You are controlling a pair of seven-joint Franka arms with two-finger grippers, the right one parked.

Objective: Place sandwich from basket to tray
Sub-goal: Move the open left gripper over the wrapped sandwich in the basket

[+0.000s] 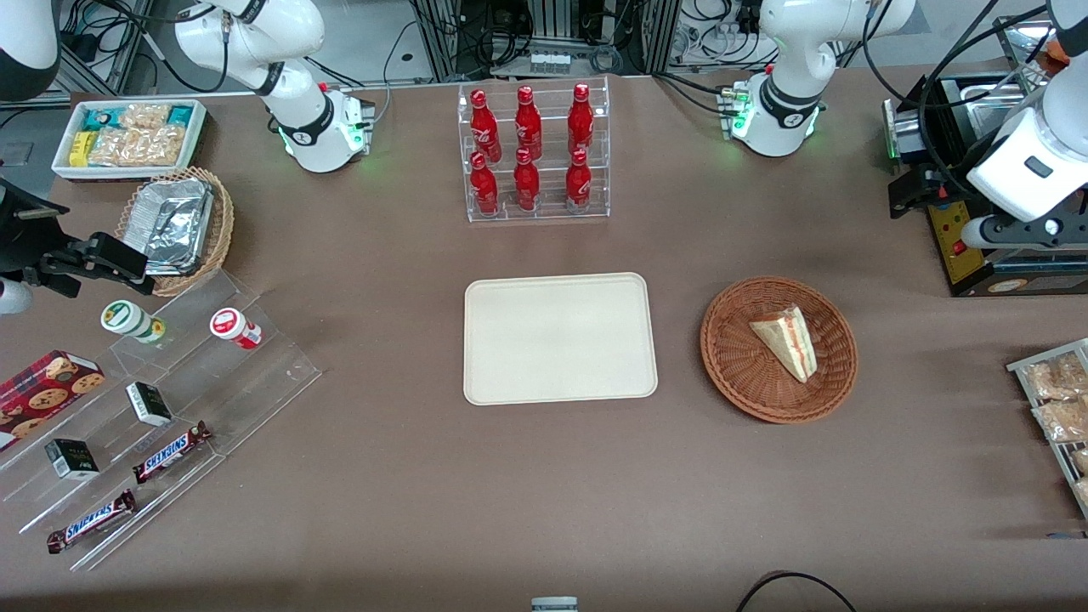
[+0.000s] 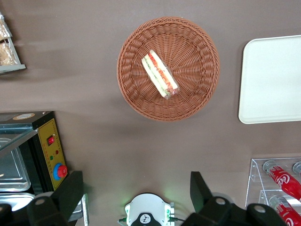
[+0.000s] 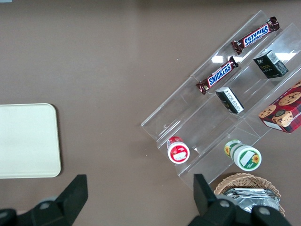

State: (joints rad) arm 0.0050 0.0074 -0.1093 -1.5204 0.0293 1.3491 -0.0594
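Lying in the basket is the sandwich, a wrapped triangular wedge with its red and green filling edge visible from the wrist camera; it rests near the middle of the woven bowl, touching nothing else. Basket stands on the brown bench, beside the tray and toward the working arm's end; a strip of bare bench separates the two. Tray is cream, rectangular, with rounded corners, and carries nothing. Pincer hangs high above the bench, well apart from the basket, with its two dark fingers spread wide and nothing between them; in the front view the arm's white wrist housing shows at the working arm's end of the bench, above a black appliance with a yellow control panel. Farther from the front camera than the tray stands a clear rack holding six red bottles in two tiers. Toward the parked arm's end lie a stepped clear display with two Snickers bars, small dark boxes and two capped cups, a tan wicker basket of foil containers, and a white box of snack packets.
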